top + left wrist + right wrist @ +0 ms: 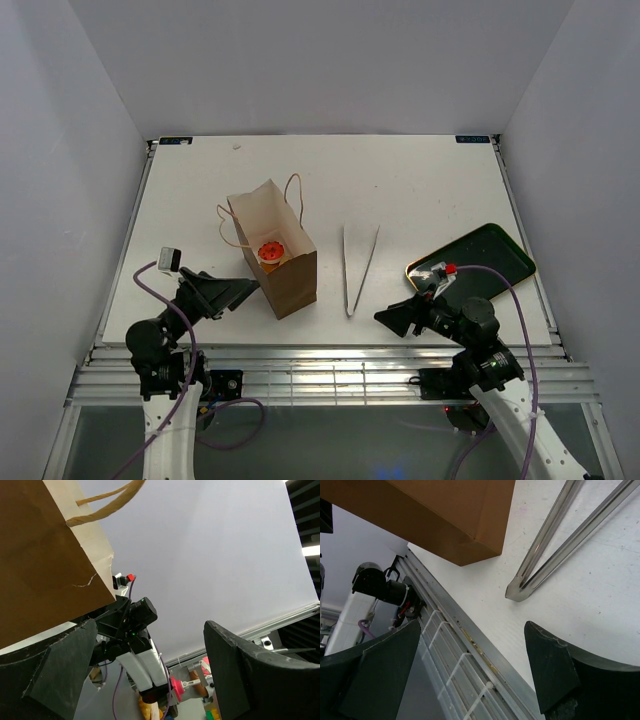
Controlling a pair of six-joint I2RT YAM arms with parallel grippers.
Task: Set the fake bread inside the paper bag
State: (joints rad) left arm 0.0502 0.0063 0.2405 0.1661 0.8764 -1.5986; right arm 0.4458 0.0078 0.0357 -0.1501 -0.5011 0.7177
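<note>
Paper bag [288, 278] is seen standing upright on the table [430, 190], left of its middle, mouth open; cord handles are looped out at its far and left sides. A red-frosted donut [270, 252] of the fake bread is seen inside the bag through the open mouth; the rest of the interior is hidden.

Left gripper [240, 292] is held high, just beside the bag's near-left face; whether it touches cannot be told; its fingers [60, 670] are spread apart with nothing between them.

Right gripper [392, 320] is held low by the near edge, right of the bag, pointed left; its jaws are likewise parted and empty.

Metal tongs [358, 270] are laid flat between the bag and a dark green tray [495, 255], joined end near, tips splayed far; the tray is set at the right, its near-left corner covered by the right arm.
</note>
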